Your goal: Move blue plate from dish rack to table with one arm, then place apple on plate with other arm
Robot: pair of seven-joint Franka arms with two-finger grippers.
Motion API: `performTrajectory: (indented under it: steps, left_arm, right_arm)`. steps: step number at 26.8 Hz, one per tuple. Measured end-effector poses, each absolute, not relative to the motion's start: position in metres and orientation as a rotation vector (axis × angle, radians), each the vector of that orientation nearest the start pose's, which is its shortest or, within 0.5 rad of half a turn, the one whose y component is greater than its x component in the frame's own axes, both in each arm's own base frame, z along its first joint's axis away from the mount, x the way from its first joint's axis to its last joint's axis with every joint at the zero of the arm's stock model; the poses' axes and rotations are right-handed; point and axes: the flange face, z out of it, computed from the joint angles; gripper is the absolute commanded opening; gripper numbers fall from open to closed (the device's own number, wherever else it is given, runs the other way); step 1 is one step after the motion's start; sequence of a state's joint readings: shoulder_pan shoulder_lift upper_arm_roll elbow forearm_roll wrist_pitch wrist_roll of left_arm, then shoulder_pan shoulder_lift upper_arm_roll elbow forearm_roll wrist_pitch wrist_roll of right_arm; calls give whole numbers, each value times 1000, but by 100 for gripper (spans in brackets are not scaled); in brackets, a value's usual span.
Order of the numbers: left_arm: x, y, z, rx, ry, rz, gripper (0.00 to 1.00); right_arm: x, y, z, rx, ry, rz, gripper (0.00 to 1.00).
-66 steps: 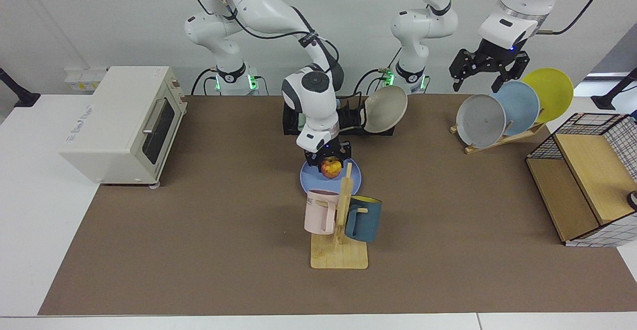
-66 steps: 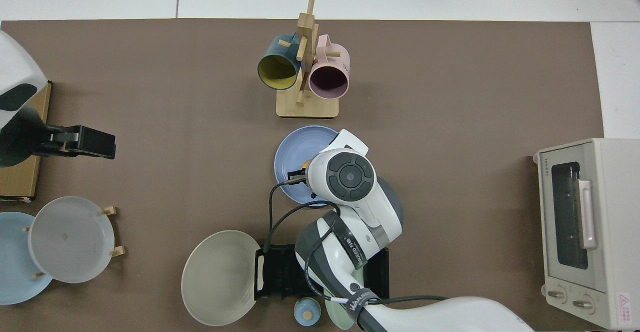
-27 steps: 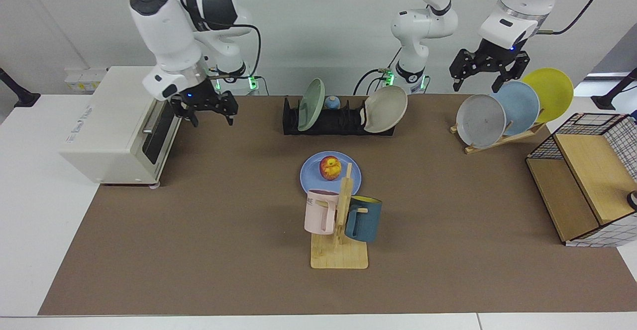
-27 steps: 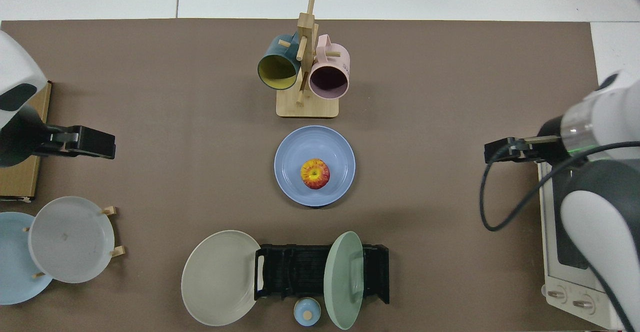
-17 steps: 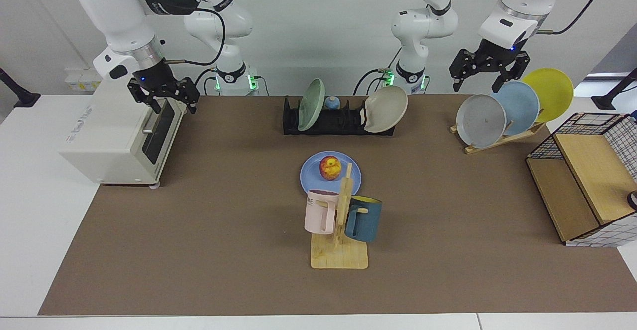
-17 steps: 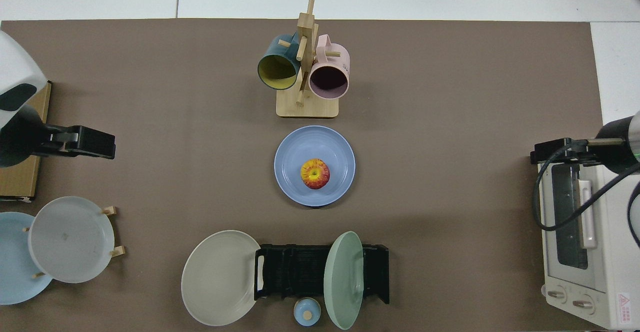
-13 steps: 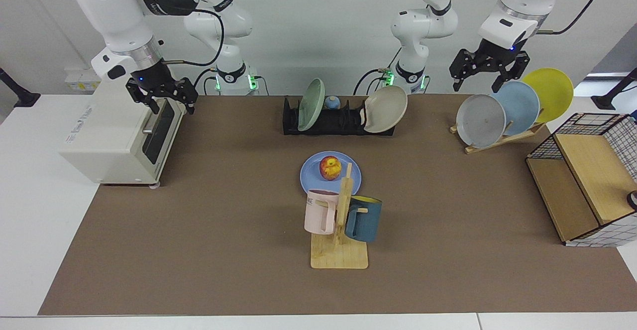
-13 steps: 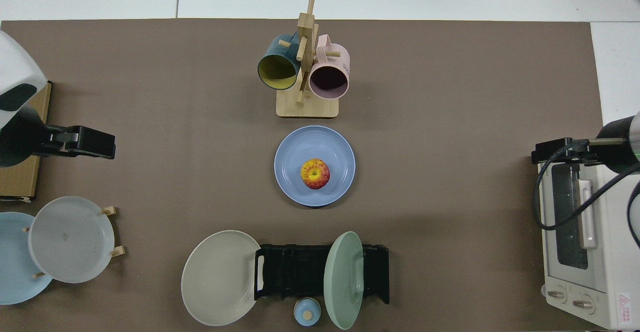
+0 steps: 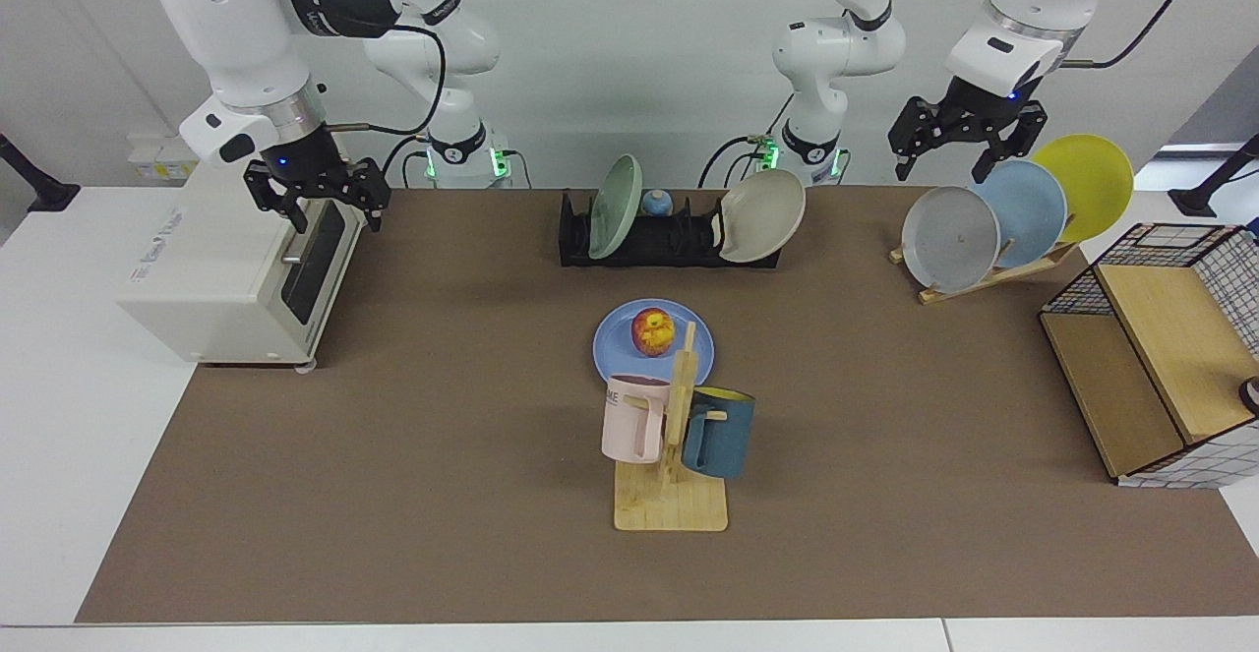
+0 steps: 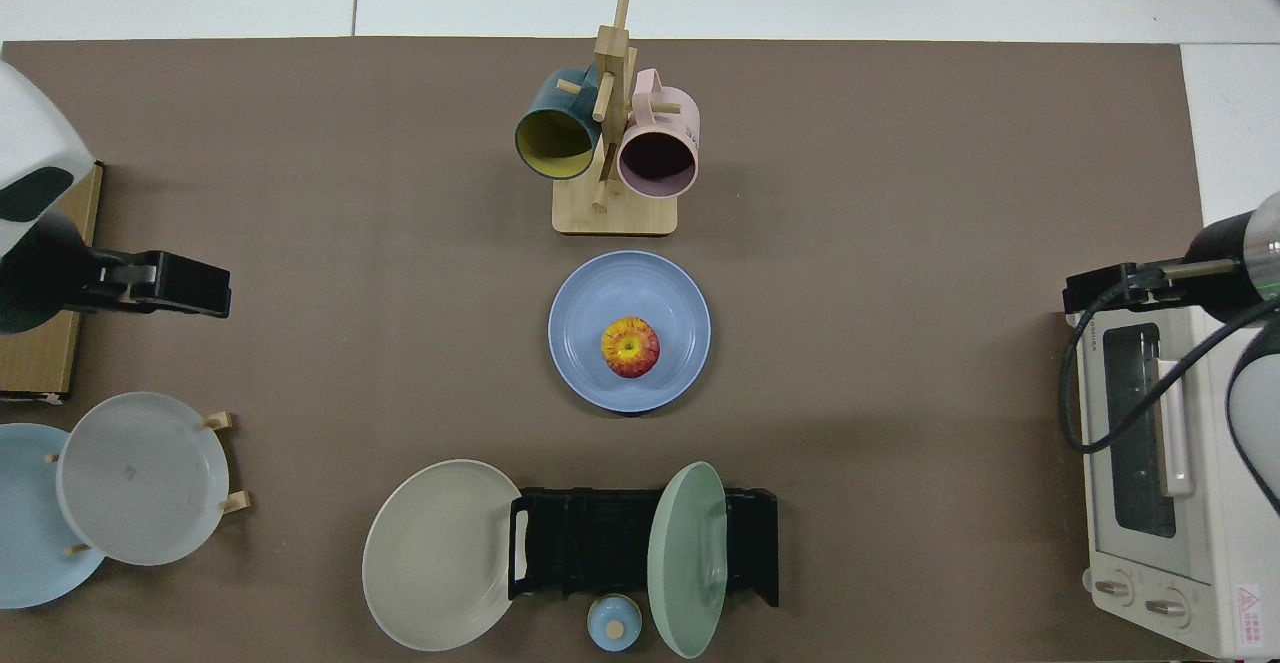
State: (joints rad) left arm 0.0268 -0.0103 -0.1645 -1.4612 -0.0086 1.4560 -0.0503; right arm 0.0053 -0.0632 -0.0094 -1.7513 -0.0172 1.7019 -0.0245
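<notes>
Blue plate (image 9: 653, 352) flat on table (image 9: 393, 455); red-yellow apple (image 9: 652, 330) resting at centre

Matt blue plate (image 10: 680, 293); felt-like, perhaps, brown mat (image 10: 900, 193).

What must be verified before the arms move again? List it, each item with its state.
1. Blue plate flat on the table, out of the dish rack: ok.
2. Apple resting on the plate: ok.
3. Right pincer open, empty, over the toaster oven: ok.
4. Left pincer open, empty, above the wooden plate rack; that arm waits: ok.
5. Mug stand upright beside the plate: ok.
</notes>
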Motion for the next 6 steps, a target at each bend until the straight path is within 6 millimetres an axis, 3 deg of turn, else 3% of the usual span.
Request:
performTrajectory:
  steps: [6]
  left_arm:
    - [534,-76,671,-3146,139,-7,100]
  right_arm:
    - [543,-3,587,-3158,-39,-30,100]
